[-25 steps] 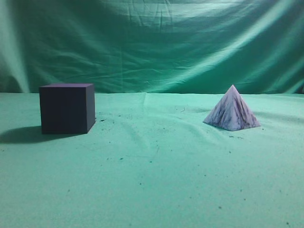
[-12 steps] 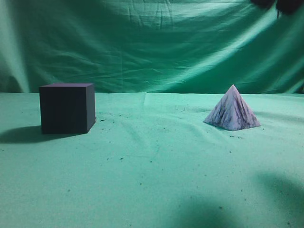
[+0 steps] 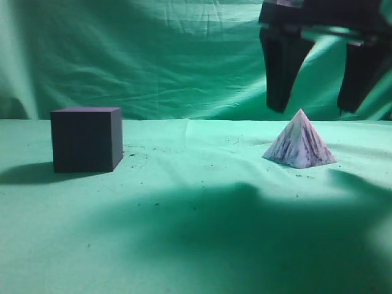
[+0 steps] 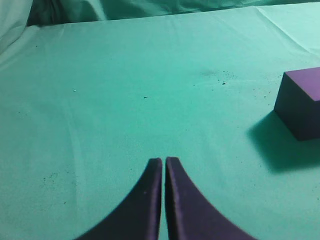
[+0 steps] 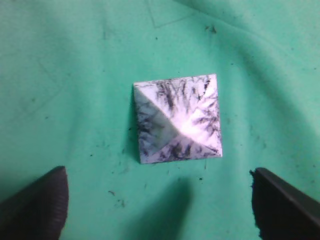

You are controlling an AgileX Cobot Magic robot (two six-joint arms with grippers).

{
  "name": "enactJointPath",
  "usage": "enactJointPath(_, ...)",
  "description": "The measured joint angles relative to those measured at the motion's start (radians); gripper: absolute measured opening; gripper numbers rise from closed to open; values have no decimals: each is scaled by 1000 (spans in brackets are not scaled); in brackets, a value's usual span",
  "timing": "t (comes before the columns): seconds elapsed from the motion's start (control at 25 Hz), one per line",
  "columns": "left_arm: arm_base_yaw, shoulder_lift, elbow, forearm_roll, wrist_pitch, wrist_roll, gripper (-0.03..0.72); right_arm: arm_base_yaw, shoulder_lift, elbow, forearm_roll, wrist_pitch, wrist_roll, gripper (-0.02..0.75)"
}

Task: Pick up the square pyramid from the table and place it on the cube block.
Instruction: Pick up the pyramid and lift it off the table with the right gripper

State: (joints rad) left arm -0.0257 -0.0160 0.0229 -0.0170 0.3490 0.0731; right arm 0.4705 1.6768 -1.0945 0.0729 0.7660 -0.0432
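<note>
Right gripper (image 3: 314, 110) hangs spread above the marbled pyramid (image 5: 177, 119); only the left wrist view shows left gripper (image 4: 163, 161) pressed together, purple cube (image 4: 301, 102) at 2 o'clock.

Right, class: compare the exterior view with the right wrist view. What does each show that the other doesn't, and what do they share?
Only the exterior view shows the dark cube on the left, the green backdrop, and the pyramid's side profile with its tip pointing up.

Only the right wrist view looks straight down, showing the pyramid's square outline and all four marbled faces.

Both show the pyramid resting on the green cloth, untouched, with the right gripper above it, jaws open and wider than the pyramid.
</note>
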Motion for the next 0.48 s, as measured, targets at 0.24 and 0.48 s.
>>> enactJointPath(0.24,0,0,0,0,0,0,0,0,142,-45,-25,-13,15,645)
enactJointPath(0.48,0,0,0,0,0,0,0,0,207,-50,-50,-79,15,645)
